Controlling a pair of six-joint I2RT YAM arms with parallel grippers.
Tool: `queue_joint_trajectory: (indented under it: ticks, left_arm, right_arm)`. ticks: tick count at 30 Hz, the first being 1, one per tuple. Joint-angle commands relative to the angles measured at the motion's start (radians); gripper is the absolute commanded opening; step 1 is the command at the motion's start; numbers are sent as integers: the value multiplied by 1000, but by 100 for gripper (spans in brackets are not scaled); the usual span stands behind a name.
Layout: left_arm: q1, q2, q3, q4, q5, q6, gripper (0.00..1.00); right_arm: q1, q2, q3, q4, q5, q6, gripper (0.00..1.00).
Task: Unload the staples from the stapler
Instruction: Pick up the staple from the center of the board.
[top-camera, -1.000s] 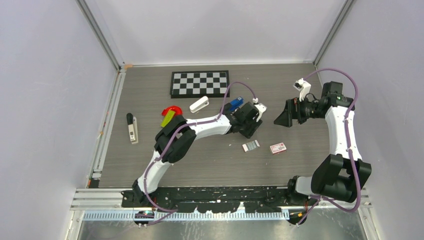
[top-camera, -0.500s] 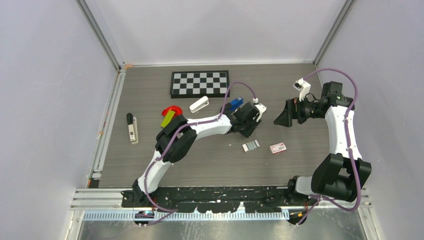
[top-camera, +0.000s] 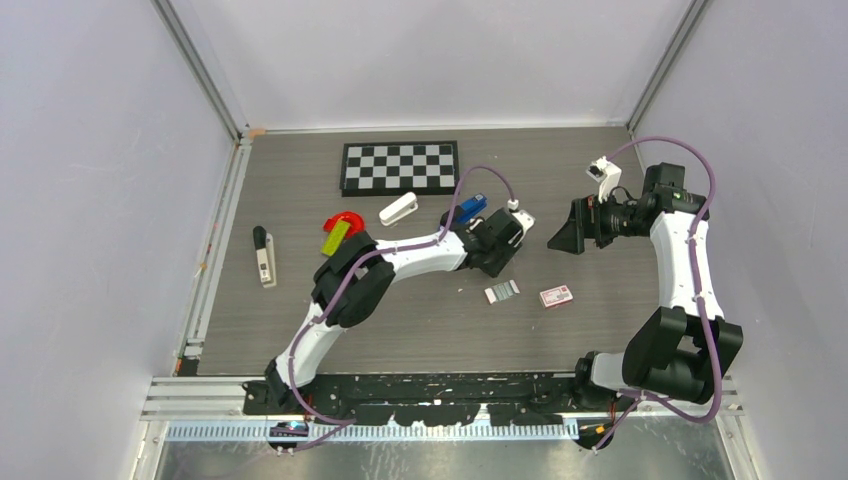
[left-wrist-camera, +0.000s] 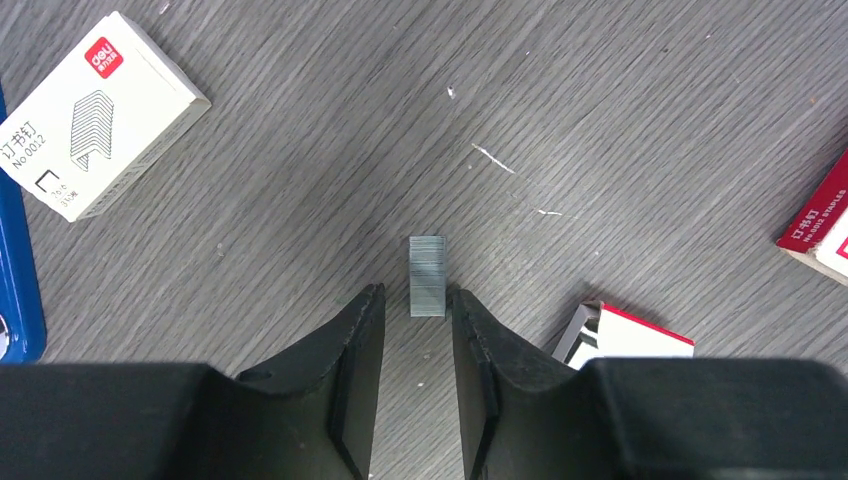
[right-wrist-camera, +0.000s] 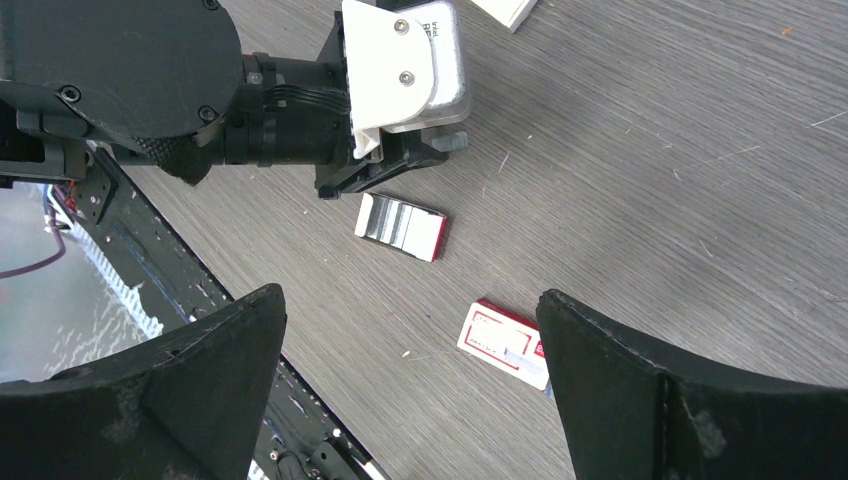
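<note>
Your stapler (top-camera: 472, 207) lies on the table (top-camera: 300, 300), off to one side of the left gripper (left-wrist-camera: 415, 300) and outside its jaws. In the left wrist view only its blue edge shows, at the left border. Between those jaws you've got a short grey strip (left-wrist-camera: 428, 276) of staples lying flat. Its near end sits in the gap, close against one finger (left-wrist-camera: 470, 340), with bare table showing on the other side. So the jaws are part-way apart and not clamped on it.

Your right gripper (right-wrist-camera: 408, 298) hangs off to the right, well apart from the stapler, spread wide and holding nothing.

Now the containers. A small red-edged tray (right-wrist-camera: 400, 227) lies just beside the left gripper, silver staple rows showing inside. A red box (right-wrist-camera: 505, 340) sits near it, closed. A white box (left-wrist-camera: 95, 110) with a staple drawing lies shut, right next to the stapler.

Farther out there's a white stapler (top-camera: 398, 209) and a checkered board (top-camera: 400, 166) near the far edge. The table is grey wood-grain, and pale walls (top-camera: 100, 200) stand on three sides.
</note>
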Motion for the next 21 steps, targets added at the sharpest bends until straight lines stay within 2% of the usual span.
queue_joint_trajectory:
  ticks: [1,11,14,21]
  left_arm:
    - [-7,7,29,-29,-14,17,31]
    - [-7,26,45,-32,10,7,28]
    - [-7,21,34,-34,10,2,20]
    - [-7,-17,-17,0,9,-8,13]
  right_arm:
    - [-3,-3,2,-7,-24,-11,100]
    - [-4,-1,2,-6,-23,-13,100]
    - [-4,-1,1,-10,-24,-14,100]
    - [-5,-2,-1,-13,-27,-17,100]
